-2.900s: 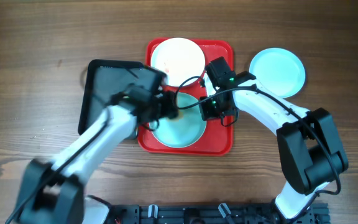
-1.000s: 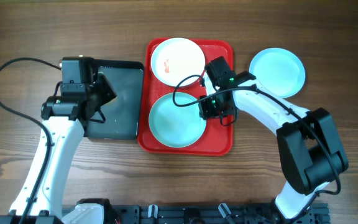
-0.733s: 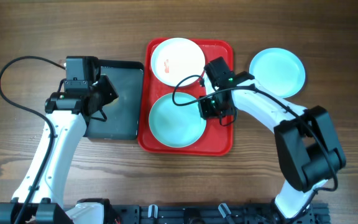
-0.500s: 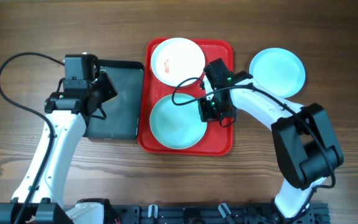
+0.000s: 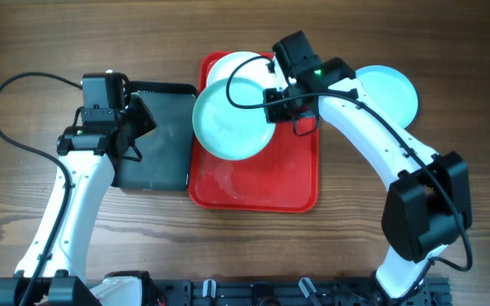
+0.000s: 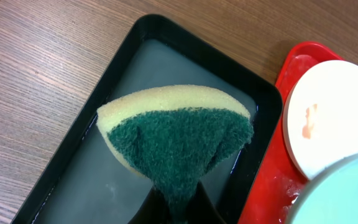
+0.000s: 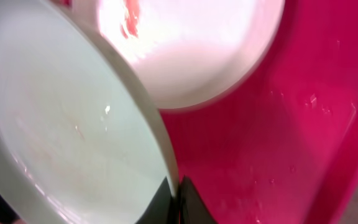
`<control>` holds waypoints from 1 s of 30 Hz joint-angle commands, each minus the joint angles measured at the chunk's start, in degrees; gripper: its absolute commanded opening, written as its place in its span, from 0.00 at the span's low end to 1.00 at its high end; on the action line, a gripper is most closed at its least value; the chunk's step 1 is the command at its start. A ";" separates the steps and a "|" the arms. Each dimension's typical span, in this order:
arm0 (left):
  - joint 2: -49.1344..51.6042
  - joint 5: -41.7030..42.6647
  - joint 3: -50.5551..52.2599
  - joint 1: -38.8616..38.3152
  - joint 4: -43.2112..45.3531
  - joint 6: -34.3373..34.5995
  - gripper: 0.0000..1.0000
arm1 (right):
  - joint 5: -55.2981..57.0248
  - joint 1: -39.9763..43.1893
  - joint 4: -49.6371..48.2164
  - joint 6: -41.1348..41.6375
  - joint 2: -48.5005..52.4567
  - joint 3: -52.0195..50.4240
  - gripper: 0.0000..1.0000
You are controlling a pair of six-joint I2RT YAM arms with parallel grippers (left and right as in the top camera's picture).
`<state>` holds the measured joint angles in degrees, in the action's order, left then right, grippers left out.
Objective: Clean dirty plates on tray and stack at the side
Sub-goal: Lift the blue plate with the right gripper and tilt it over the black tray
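My right gripper is shut on the rim of a pale blue plate and holds it lifted over the red tray; the grip shows in the right wrist view on that plate. A white plate with an orange-red smear lies at the tray's far end, partly hidden, and shows in the right wrist view and left wrist view. A second pale blue plate lies on the table to the right. My left gripper is shut on a green-and-yellow sponge above the black tray.
The black tray holds a film of water and sits against the red tray's left side. The red tray's near half is wet and bare. Wooden table lies all around. A black cable loops from each arm.
My right gripper has lifted the pale blue plate off the tray's near half and carried it up and away, over the white plate. The left arm has moved from over the red tray to over the black tray.
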<state>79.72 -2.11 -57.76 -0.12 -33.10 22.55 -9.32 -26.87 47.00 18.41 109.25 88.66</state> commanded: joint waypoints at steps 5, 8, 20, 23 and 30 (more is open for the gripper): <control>0.33 -0.76 -0.59 0.39 0.31 -1.14 0.04 | 9.01 -7.19 -15.10 4.31 0.66 1.22 0.04; 0.33 -0.74 -0.59 0.39 0.04 -1.14 0.04 | 13.70 -11.28 -22.45 4.28 3.56 1.22 0.04; 0.33 -0.76 -0.59 0.39 -0.76 -1.14 0.04 | 35.47 -17.73 -49.70 -31.58 6.56 1.31 0.04; 0.33 -0.74 -0.59 0.39 -0.81 -1.14 0.04 | 35.47 -18.73 -56.59 -47.32 6.56 1.31 0.04; 0.33 -0.76 -0.59 0.39 -0.98 -1.14 0.04 | 35.78 -22.56 -66.93 -68.83 6.56 1.29 0.04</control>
<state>79.72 -2.11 -57.76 -0.12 -34.06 22.55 25.17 -47.70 -17.65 -39.62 117.01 88.77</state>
